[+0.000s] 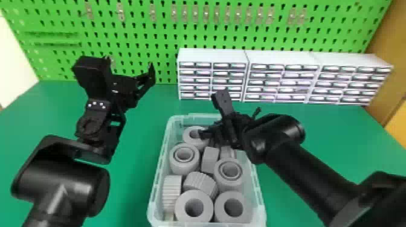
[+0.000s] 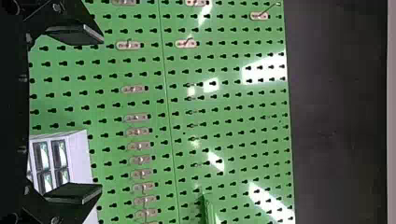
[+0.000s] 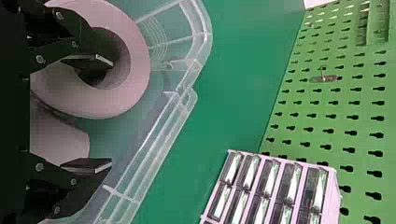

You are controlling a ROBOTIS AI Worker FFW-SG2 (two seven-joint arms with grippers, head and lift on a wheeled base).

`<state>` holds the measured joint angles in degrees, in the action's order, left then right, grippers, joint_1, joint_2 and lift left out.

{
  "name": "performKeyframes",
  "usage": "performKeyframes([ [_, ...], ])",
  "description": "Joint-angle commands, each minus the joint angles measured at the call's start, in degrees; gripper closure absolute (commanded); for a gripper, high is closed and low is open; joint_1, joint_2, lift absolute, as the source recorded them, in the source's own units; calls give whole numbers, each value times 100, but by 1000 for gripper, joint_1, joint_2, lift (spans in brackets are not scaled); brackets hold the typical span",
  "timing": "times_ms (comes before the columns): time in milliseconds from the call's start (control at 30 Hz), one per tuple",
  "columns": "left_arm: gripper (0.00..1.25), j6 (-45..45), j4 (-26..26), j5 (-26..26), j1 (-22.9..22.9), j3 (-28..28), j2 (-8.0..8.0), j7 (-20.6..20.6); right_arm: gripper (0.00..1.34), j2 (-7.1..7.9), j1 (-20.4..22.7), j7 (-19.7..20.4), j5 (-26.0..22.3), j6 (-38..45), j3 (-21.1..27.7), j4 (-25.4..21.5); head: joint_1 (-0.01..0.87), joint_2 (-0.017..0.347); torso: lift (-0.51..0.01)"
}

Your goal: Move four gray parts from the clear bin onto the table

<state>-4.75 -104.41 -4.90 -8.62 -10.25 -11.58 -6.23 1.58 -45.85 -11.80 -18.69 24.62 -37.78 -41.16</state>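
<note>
The clear bin (image 1: 261, 208) holds several gray parts, some ring-shaped like the one at its front right (image 1: 219, 208), others ribbed like the one near its middle (image 1: 200, 183). My right gripper (image 1: 220, 132) is at the bin's far end, beside the far-left gray ring (image 1: 188, 135). In the right wrist view the right gripper (image 3: 106, 113) is open; one finger overlaps the hole of a gray ring (image 3: 139, 60), the other is near the bin wall (image 3: 156, 156). Left of the bin, my left gripper (image 1: 132, 71) is raised above the table; in its wrist view the left gripper (image 2: 99, 114) stands open and holds nothing.
Behind the bin, white drawer cabinets (image 1: 284, 57) stand along the back of the green table (image 1: 137, 132). A green pegboard (image 1: 166, 36) with metal hooks rises behind them. My right forearm crosses over the table on the right.
</note>
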Motion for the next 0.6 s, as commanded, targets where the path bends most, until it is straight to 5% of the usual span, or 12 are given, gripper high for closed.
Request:
performKeyframes([
  [0, 162, 1, 9, -11, -17, -21, -11, -1, 512, -18, 6, 55, -56, -168, -63, 187, 678, 34, -50],
  [567, 163, 9, 26, -20, -26, -30, -28, -1, 521, -18, 15, 125, -73, -361, -63, 424, 678, 34, -50],
])
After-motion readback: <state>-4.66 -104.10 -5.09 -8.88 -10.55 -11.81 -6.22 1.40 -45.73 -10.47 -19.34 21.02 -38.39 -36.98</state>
